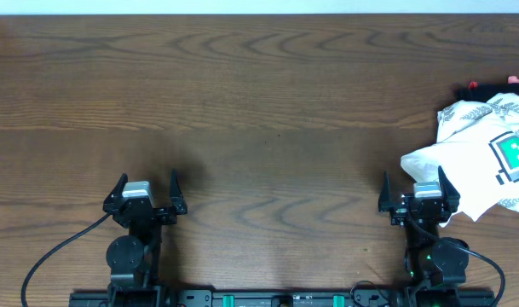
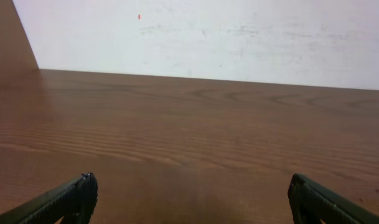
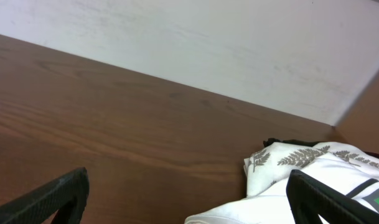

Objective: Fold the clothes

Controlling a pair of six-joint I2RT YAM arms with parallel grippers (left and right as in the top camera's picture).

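Dark wood-grain desk (image 1: 259, 102) with a plain white wall (image 2: 208, 31) behind it, and the clothes (image 1: 485, 158), a white T-shirt with a green-and-black square print, sit crumpled at the far right edge. Right hand (image 1: 413, 179) is spread wide and empty, just beside the shirt's near edge. Left hand (image 1: 147, 181) is spread wide too, well apart from it.

the white t-shirt (image 1: 485, 158) is cut off by the right edge of the overhead view, and its near corner is covered by the right gripper (image 1: 414, 186). a dark and red thing (image 1: 487, 87) behind it is mostly hidden and cannot be identified. the shirt's faint grey marks can be made out as leaves from overhead.
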